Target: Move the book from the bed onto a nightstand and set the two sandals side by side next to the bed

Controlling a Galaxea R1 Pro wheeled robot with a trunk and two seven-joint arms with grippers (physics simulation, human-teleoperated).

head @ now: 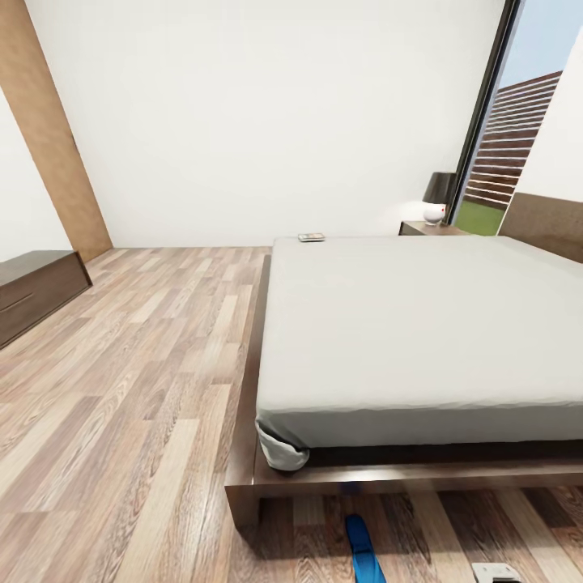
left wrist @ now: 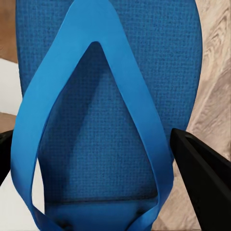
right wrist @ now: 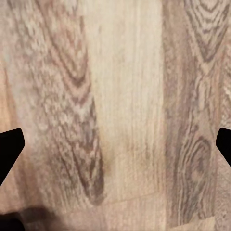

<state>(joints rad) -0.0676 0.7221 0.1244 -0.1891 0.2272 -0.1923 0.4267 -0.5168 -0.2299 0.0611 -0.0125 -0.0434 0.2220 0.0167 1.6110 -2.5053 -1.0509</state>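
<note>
1. Bedroom: white walls, plank floor (head: 121,389), tall dark-framed window at far right.
2. Bed (head: 421,324): grey mattress on a dark wood platform, taking up the right and centre of the head view.
3. Nightstand (head: 429,229): dark wood, far right past the bed's far edge, carrying a dark-shaded lamp with a white base.
4. Low dark cabinet at far left against the wall; not part of the task.
5. Book (head: 311,237): small and flat, on the mattress at its far left corner, well apart from the robot.
6. Sandal (head: 363,551): bright blue, showing as a narrow strip at the near edge, just before the bed's near long side. The left wrist view gives what the head view does not: sole and Y-strap (left wrist: 106,115) close up, between the dark jaws.
7. Left gripper (left wrist: 103,159): jaws at either side of the sandal, apparently pinching it.
8. Right gripper (right wrist: 115,149): jaws spread wide, bare floorboards between them.
9. Step in hand, as judged: the sandal stage, one sandal carried. The next move calls for setting it flat on the floor beside the bed, with room for its mate alongside. Book not yet moved.
</note>
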